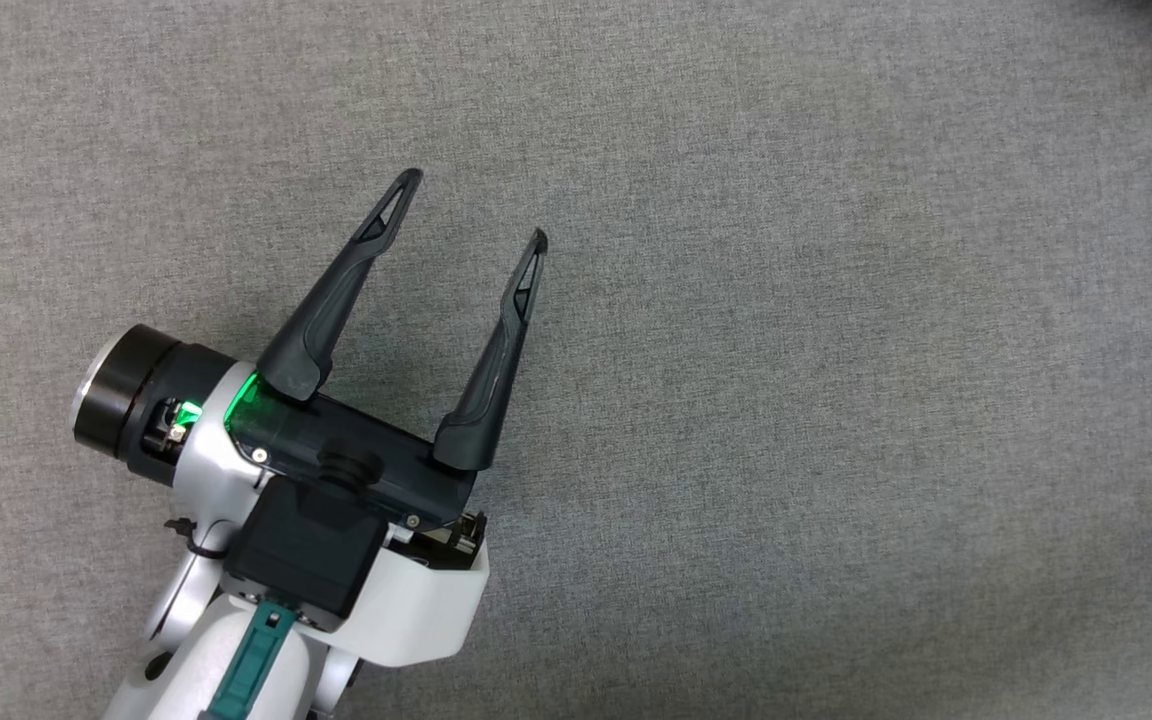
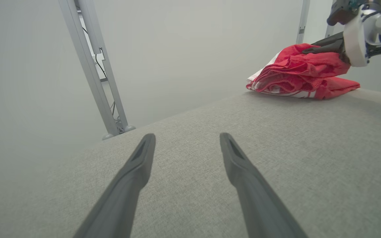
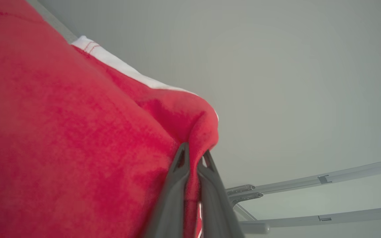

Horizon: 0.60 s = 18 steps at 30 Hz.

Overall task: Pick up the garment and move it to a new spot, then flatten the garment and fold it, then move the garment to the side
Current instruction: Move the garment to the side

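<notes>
The garment (image 2: 301, 74), red with white trim, sits bunched in a heap near the far edge of the grey fabric-covered surface (image 2: 276, 158), its lower folds resting on the cloth. The right gripper (image 3: 194, 153) has it by the top. Its two dark fingers are pinched almost together, with a ridge of red fabric caught between them, and the cloth puckers where they bite. From the left wrist view that same gripper reaches in from the side, its fingers (image 2: 326, 44) sunk into the upper folds of the heap.

The left gripper (image 1: 473, 210) is well apart from the garment, low over a bare stretch of the grey surface. Its jaws are spread wide with nothing between them, and a green light glows at its base.

Beyond the surface's edge stand slanted metal frame legs (image 2: 91, 66) against a plain pale wall (image 2: 193, 49).
</notes>
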Motion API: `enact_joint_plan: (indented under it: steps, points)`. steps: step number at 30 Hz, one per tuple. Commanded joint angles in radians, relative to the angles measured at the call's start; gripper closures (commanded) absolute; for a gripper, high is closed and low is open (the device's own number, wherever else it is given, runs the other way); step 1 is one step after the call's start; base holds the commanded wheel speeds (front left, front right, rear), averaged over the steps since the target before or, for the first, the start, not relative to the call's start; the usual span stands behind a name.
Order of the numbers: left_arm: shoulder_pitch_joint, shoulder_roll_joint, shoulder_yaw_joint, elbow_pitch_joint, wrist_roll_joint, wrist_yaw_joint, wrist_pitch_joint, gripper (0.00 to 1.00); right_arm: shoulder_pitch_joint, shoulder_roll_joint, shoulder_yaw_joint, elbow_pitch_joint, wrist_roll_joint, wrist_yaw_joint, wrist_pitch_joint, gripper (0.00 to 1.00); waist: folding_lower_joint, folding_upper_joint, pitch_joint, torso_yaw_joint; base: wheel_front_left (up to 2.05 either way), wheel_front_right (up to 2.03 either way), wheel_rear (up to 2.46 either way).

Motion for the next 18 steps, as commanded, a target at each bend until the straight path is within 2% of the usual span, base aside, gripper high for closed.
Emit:
enact_joint_plan:
  steps: [1, 3, 4, 5, 10, 13, 14, 18]
  points:
    - [-0.022, 0.003, 0.0, 0.002, -0.005, -0.002, 0.001, 0.0, -0.007, 0.005, -0.011, 0.012, -0.016, -0.001, 0.0, 0.91, 0.0, 0.0, -0.001, 0.002, 0.0, 0.0, 0.0]
    - [-0.021, 0.005, 0.0, 0.004, -0.007, -0.002, 0.001, 0.0, -0.005, 0.007, -0.019, 0.02, -0.054, -0.001, 0.0, 0.5, 0.0, 0.0, -0.002, 0.007, 0.0, 0.0, 0.0]
    - [-0.022, 0.005, 0.001, 0.005, -0.009, -0.001, 0.0, 0.0, -0.004, 0.006, -0.026, 0.022, -0.069, -0.001, 0.0, 0.15, 0.0, 0.0, -0.004, 0.01, 0.0, 0.0, 0.0]
    - [-0.022, 0.005, 0.002, 0.005, -0.01, 0.001, -0.001, 0.0, -0.003, 0.006, -0.034, 0.024, -0.087, -0.001, 0.0, 0.0, 0.0, 0.0, -0.006, 0.012, 0.0, 0.0, 0.0]
    - [-0.018, 0.003, -0.002, 0.014, -0.015, 0.007, -0.004, 0.0, 0.01, -0.001, -0.132, -0.018, -0.224, -0.001, 0.0, 0.0, 0.0, 0.0, -0.024, 0.021, 0.0, 0.0, 0.0]
    - [-0.011, 0.001, -0.003, 0.026, -0.02, 0.012, -0.008, 0.0, 0.051, 0.05, -0.231, -0.067, -0.31, -0.001, 0.0, 0.0, 0.0, 0.0, -0.05, 0.018, 0.0, 0.0, 0.0]
    - [-0.011, 0.001, -0.003, 0.026, -0.02, 0.012, -0.008, 0.0, 0.051, 0.05, -0.231, -0.067, -0.31, -0.001, 0.0, 0.0, 0.0, 0.0, -0.05, 0.018, 0.0, 0.0, 0.0]
    - [0.01, -0.005, -0.002, 0.053, -0.035, 0.019, -0.017, 0.0, 0.147, 0.187, -0.367, -0.17, -0.311, -0.001, 0.0, 0.0, 0.0, 0.0, -0.104, 0.008, 0.0, 0.0, 0.0]
